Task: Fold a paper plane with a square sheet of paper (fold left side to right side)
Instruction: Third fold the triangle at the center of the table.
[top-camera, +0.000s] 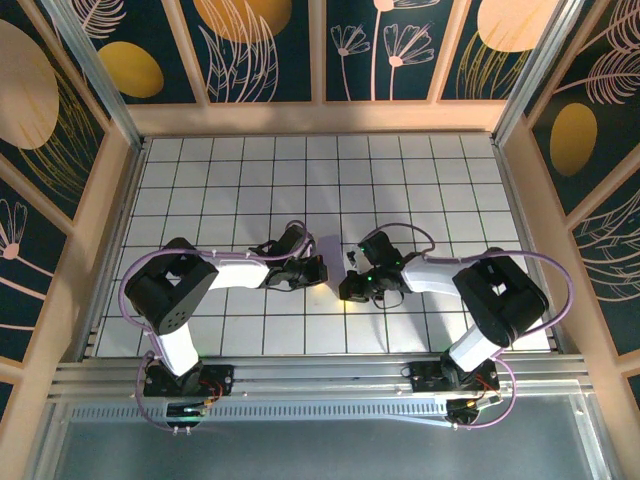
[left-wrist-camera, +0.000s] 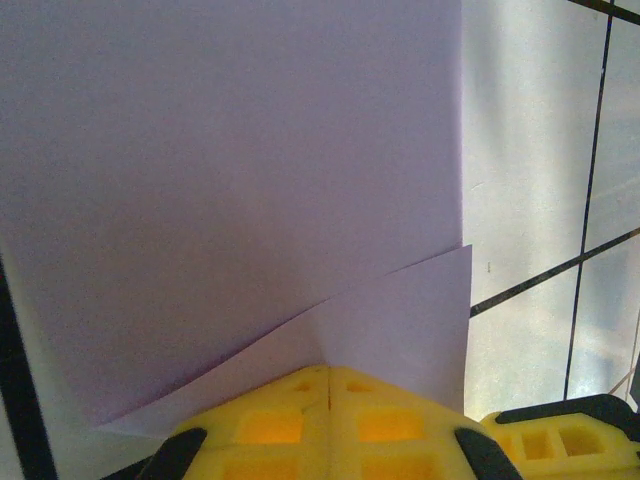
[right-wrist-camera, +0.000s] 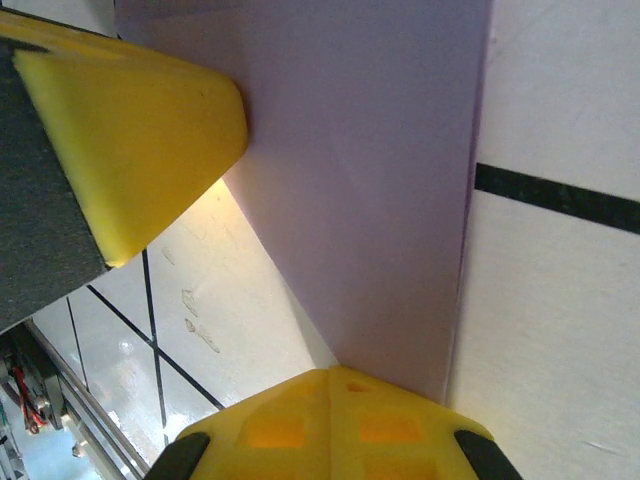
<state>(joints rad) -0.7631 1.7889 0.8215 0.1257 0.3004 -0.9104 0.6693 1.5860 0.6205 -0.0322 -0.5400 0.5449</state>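
Top external: both arms sit folded low, elbows pushed out toward the side edges of the table (top-camera: 250, 170). Their forearms reach inward, so the left gripper (top-camera: 320, 270) and right gripper (top-camera: 349, 285) meet almost nose to nose. They meet over the table's middle, nearer its front rail than its back wall. With the two hands this close, the step likely calls for the left to stay still while the right moves. If the right pulls too hard, thin paper will twist or tear.

Left wrist: the square sheet of paper (left-wrist-camera: 230, 180) spreads out ahead of the gripper and appears raised a little off the table. One layer laps over another along a slanting edge. The yellow fingertips (left-wrist-camera: 270, 425) are pressed together with no gap, and the paper runs into their seam, so it looks pinched. A good fold here means carrying the left edge across until edges and corners match. Only then should the paper go down onto the table to be creased.

Right wrist: this gripper's fingers (right-wrist-camera: 270, 425) are likewise closed tip to tip on a narrowing corner of the sheet. The sheet hangs above the table grid, and the other gripper's yellow finger is just beside it. The pinch should stay light and steady. The camera looks steeply along the paper, so this wrist seems rolled well over.
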